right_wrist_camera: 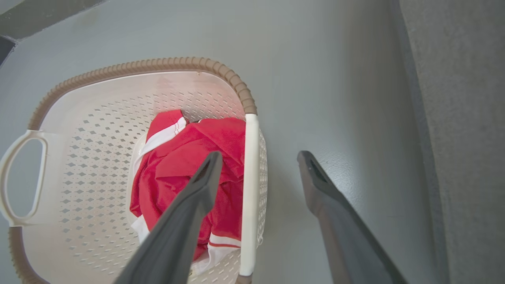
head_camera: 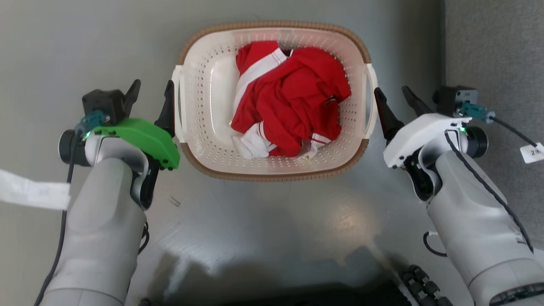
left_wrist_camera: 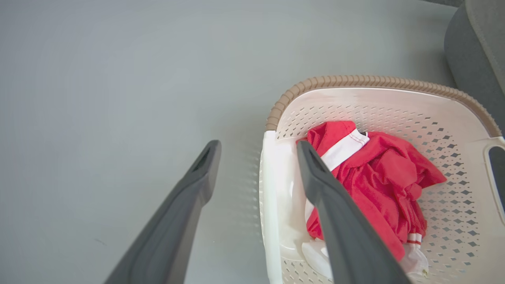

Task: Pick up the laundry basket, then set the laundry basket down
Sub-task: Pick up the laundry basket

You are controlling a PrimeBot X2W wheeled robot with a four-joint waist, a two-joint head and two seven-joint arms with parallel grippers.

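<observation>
The laundry basket (head_camera: 272, 26) stands on the grey floor ahead of me, cream-white and perforated with a brown rim. Red and white clothes (head_camera: 293, 102) lie bunched inside it. My left gripper (head_camera: 151, 98) is open at the basket's left handle (head_camera: 177, 102). In the left wrist view that white handle (left_wrist_camera: 268, 197) runs between the fingers of the left gripper (left_wrist_camera: 257, 148). My right gripper (head_camera: 397, 106) is open at the right handle (head_camera: 370, 102). In the right wrist view the handle bar (right_wrist_camera: 250, 177) also lies between the fingers of the right gripper (right_wrist_camera: 259, 157). I cannot tell whether any finger touches.
A grey carpeted surface (head_camera: 488, 42) borders the floor on the right, close to my right arm. A strip of white paper (head_camera: 34, 193) lies at the left edge. My dark base (head_camera: 297, 293) fills the bottom. Bare floor lies beyond the basket.
</observation>
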